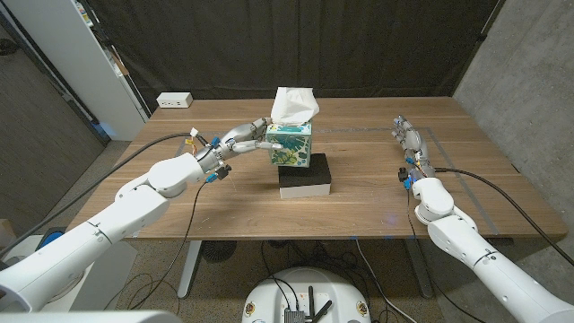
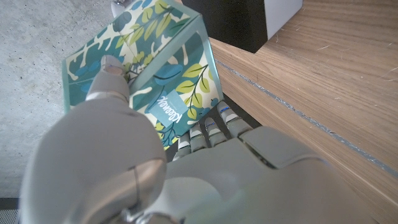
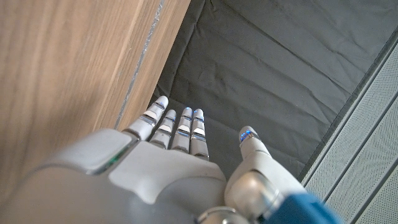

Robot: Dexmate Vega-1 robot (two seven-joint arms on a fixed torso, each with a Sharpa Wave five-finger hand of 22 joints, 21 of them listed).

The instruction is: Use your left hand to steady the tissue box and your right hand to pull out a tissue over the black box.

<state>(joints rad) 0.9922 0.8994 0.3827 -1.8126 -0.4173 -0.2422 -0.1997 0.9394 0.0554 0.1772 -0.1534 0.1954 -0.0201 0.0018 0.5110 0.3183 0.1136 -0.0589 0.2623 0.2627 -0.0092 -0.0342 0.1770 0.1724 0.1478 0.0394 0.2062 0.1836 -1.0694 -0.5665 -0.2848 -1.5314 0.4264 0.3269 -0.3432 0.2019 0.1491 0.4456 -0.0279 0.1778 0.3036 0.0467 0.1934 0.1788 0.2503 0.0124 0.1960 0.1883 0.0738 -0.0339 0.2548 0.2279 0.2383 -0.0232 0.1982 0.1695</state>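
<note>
A leaf-patterned teal tissue box (image 1: 291,144) is held up above a black box (image 1: 306,178) at the table's middle, with a white tissue (image 1: 294,105) sticking up from its top. My left hand (image 1: 242,138) touches the box's left side, with the thumb (image 2: 113,84) and the other fingers laid against the tissue box (image 2: 163,71). My right hand (image 1: 408,136) is far to the right of the box, over the table, with fingers straight and apart and nothing in it. Those straight fingers (image 3: 177,127) show in the right wrist view.
A white power strip (image 1: 175,100) lies at the table's back left corner. A white cabinet (image 1: 76,63) stands left of the table. A dark curtain hangs behind, and a grey wall is on the right. Cables trail from both arms.
</note>
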